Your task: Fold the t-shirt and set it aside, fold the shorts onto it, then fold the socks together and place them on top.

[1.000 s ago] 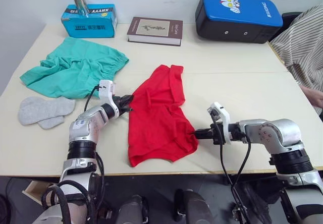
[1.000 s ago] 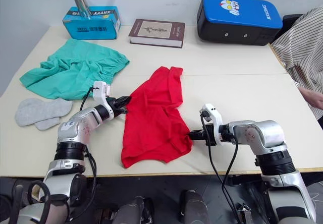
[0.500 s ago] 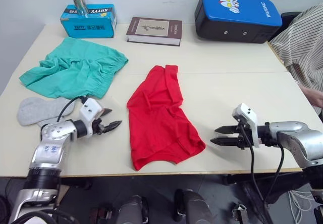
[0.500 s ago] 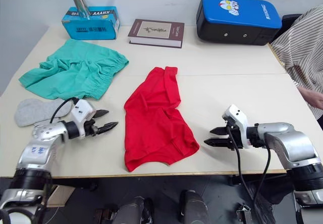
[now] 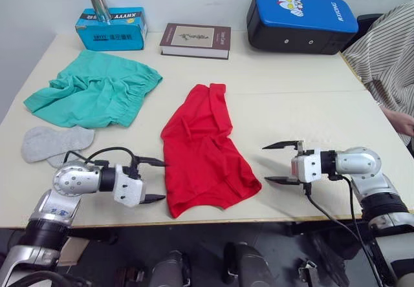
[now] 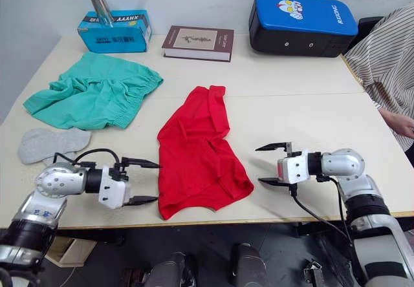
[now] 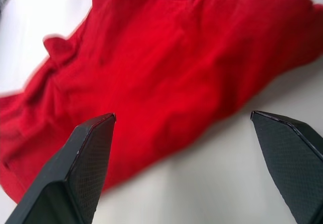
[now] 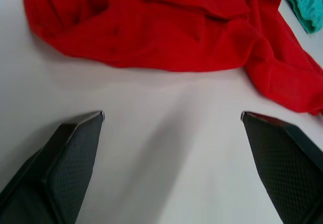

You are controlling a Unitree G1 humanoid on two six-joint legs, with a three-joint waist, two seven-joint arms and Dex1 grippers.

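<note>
The red t-shirt [image 5: 204,148] lies crumpled in a long heap at the middle of the table, held by nothing. My left gripper [image 5: 151,180] stands open just left of its near edge, fingers pointing at the cloth. To the right of the shirt my right gripper [image 5: 283,163] is open too, a short gap from the hem. Both wrist views look over red fabric [image 7: 192,62] and bare table [image 8: 166,148] between wide-spread fingers. The teal-green shorts [image 5: 94,90] lie bunched at the far left. The grey socks [image 5: 55,143] rest side by side near the left edge.
Along the back of the table [image 5: 310,106] sit a blue tissue box [image 5: 111,28] with a metal cylinder [image 5: 100,4] on it, a brown book [image 5: 195,40] and a blue-and-black case [image 5: 299,21]. A person's striped sleeve [image 5: 388,54] and hand are at the right edge.
Both grippers let go of the t-shirt and opened wide. They pulled back from its sides, and the shirt stayed in the middle.
</note>
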